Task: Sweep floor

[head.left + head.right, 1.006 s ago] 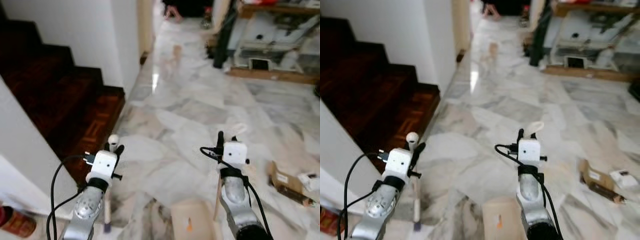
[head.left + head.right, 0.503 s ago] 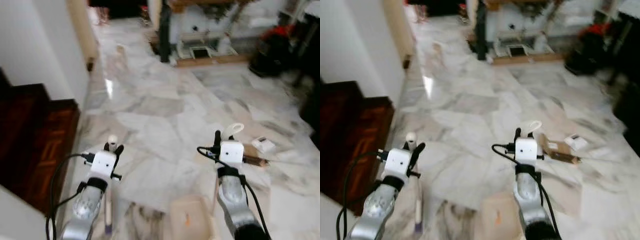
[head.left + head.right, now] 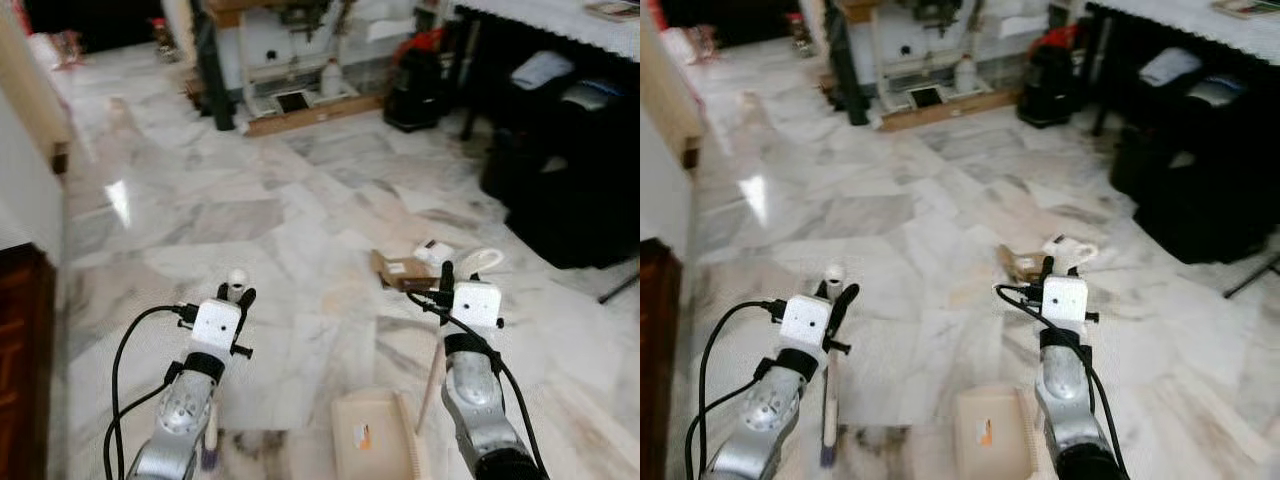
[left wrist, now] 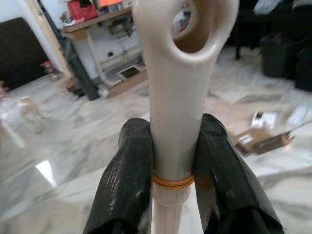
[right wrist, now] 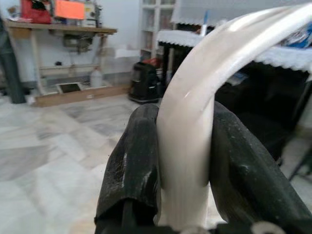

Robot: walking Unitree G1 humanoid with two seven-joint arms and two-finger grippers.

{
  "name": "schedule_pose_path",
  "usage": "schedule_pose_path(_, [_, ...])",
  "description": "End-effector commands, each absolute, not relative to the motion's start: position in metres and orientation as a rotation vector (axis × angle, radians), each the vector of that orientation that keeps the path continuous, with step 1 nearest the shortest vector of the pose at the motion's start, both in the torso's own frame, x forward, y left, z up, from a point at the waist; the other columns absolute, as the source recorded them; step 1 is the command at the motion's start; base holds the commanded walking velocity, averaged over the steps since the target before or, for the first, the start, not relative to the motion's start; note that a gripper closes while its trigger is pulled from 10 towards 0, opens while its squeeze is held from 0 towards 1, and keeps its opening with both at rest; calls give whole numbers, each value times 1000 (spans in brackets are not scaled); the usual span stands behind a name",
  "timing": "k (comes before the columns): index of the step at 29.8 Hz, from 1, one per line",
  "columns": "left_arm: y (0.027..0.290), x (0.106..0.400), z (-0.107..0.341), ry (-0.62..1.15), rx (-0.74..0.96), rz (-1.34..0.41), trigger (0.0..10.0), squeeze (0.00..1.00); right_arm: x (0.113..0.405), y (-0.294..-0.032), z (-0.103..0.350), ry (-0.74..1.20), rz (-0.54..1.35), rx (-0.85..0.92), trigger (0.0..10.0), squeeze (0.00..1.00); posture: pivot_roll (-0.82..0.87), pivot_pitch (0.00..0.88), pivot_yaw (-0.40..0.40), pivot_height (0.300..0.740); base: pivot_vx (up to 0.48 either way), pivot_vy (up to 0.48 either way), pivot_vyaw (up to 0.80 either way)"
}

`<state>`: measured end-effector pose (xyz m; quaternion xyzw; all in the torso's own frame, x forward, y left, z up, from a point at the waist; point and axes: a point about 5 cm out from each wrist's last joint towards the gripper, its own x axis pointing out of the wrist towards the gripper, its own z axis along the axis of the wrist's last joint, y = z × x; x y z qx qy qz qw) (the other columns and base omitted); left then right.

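Observation:
My left gripper [image 3: 238, 296] is shut on a cream broom handle [image 4: 176, 102] just below its hanging hole; the shaft [image 3: 211, 432] runs down beside my left arm toward the marble floor. My right gripper [image 3: 446, 277] is shut on the cream looped handle [image 5: 194, 127] of a dustpan, with black fingers [image 5: 130, 168] on both sides of it. The dustpan's beige tray [image 3: 366, 438] rests on the floor between my arms. A torn cardboard piece [image 3: 399, 270] and a white packet [image 3: 436, 252] lie on the floor just beyond the right gripper.
Dark cloth-covered furniture [image 3: 570, 190] lines the right side, with a thin stand leg [image 3: 620, 290] near it. A wooden workbench [image 3: 290, 60], a bottle [image 3: 329, 78] and a red-black bag [image 3: 415, 85] stand at the back. Dark stairs [image 3: 15, 340] and a white wall [image 3: 25, 170] are on the left.
The camera has swung to the right: the stairs slid off to the left and the dark furniture came into view. Both grippers keep their hold and pose.

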<state>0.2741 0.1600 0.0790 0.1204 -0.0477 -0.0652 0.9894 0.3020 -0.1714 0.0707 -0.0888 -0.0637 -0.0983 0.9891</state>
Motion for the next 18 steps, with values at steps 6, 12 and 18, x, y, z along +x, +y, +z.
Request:
schedule_pose_path(6, [171,278,79,-71,98,-58,10000,0,307,-164,83,-192,-165,-185,10000,0,78,0,22,740,0,0,0])
schedule_pose_path(12, [170,279,80,-81,91,-52,10000,0,306,-168,84,-194,-173,-190,10000,0,63,0,18,740,0,0,0])
schedule_pose_path(18, [170,280,82,-81,97,-59,10000,0,306,-169,85,-199,-176,-192,10000,0,53,0,21,740,0,0,0])
